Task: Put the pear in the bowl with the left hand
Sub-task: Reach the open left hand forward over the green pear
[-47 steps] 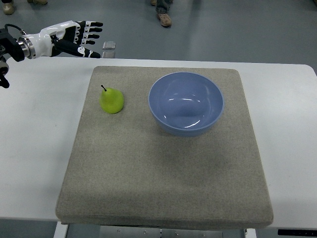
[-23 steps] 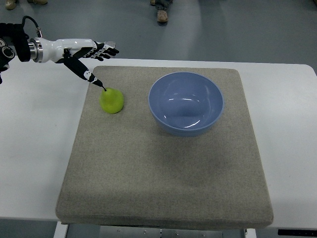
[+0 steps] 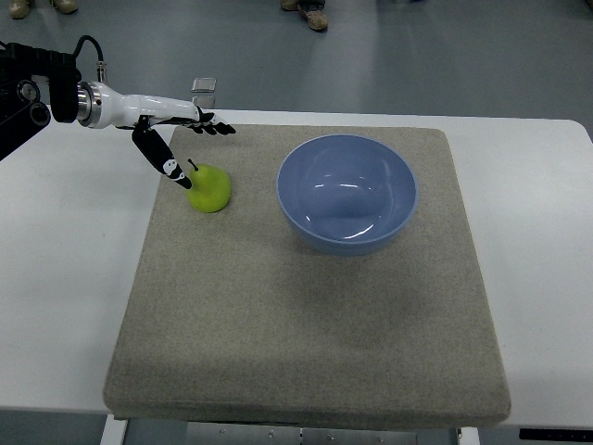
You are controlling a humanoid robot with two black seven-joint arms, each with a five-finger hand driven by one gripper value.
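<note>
So my left hand point(image 3: 176, 130) is out over the far-left corner of the grey mat point(image 3: 306, 278), arm coming in from the left edge of the shot. Fingers point(image 3: 215, 127) are stretched out flat, pointing right, and the thumb point(image 3: 159, 158) hangs down toward the pear point(image 3: 210, 188). The thumb tip sits right at the pear's left side near the stem; I honestly can't tell if it's touching or just beside it. Either way nothing is gripped, the hand is spread and empty.

Pear itself is green-yellow, standing on the mat with its little dark stem up, left of the blue bowl point(image 3: 346, 193) with a clear gap between them. Bowl is round, glossy, and sits on the far half of the mat, a bit right of centre.

Mat lies on a white table point(image 3: 65, 278). Past the table's far edge, on the grey floor point(image 3: 445, 56), there's a small clear square thing point(image 3: 204, 86) just behind my hand, and a person's shoes point(image 3: 313, 17) show at the top edge.
</note>
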